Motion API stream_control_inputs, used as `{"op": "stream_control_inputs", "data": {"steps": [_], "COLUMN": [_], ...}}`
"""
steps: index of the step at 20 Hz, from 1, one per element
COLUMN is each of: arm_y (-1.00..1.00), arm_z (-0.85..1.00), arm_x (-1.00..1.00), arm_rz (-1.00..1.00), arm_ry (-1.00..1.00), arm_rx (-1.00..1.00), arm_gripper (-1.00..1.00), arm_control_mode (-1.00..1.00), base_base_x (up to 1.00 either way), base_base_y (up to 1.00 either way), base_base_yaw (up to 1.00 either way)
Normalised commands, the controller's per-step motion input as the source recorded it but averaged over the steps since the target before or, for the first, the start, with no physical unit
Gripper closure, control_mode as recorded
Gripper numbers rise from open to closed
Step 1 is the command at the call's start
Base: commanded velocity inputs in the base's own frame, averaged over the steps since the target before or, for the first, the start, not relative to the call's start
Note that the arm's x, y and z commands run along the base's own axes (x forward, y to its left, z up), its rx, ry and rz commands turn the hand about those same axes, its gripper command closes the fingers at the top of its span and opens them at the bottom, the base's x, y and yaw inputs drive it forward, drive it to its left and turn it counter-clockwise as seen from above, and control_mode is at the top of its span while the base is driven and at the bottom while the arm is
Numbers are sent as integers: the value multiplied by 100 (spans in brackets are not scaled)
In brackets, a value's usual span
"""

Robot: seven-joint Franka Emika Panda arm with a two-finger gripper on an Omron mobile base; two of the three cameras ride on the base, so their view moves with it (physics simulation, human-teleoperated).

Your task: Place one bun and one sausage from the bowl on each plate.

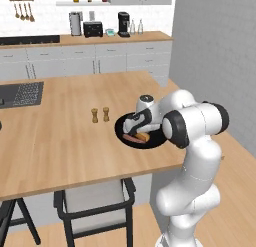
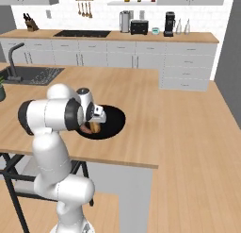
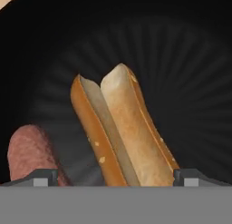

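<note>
End effector fingers spread wide and empty, poised right over the split golden-tan bun, which lies between them. Just beside it rests the reddish-brown sausage, both inside the shallow black bowl on the wooden counter. Judging from this, nothing is plated yet.

Two small wooden salt and pepper shakers stand side by side on the light wooden island counter; a black-framed chair sits tucked under its near edge; a black coffee maker stands on the far counter.
</note>
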Motion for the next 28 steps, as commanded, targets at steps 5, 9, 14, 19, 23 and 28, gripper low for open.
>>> {"op": "stream_control_inputs", "data": {"steps": [5, 9, 14, 19, 23, 28], "arm_y": [0, 0, 0, -1, 0, 0], "arm_z": [-22, -18, -15, -14, 0, 0], "arm_x": [17, 14, 11, 14, 0, 0], "arm_rz": [0, 0, 0, 0, 0, 0], "arm_ry": [0, 0, 0, -1, 0, 0], "arm_rx": [0, 0, 0, 0, 0, 0], "arm_gripper": [-100, -100, -100, -100, -100, 100], "arm_control_mode": [-100, -100, -100, -100, -100, -100], "base_base_x": [0, 0, 0, 0, 0, 0], "base_base_y": [0, 0, 0, 0, 0, 0], "base_base_yaw": [0, 0, 0, 0, 0, 0]}}
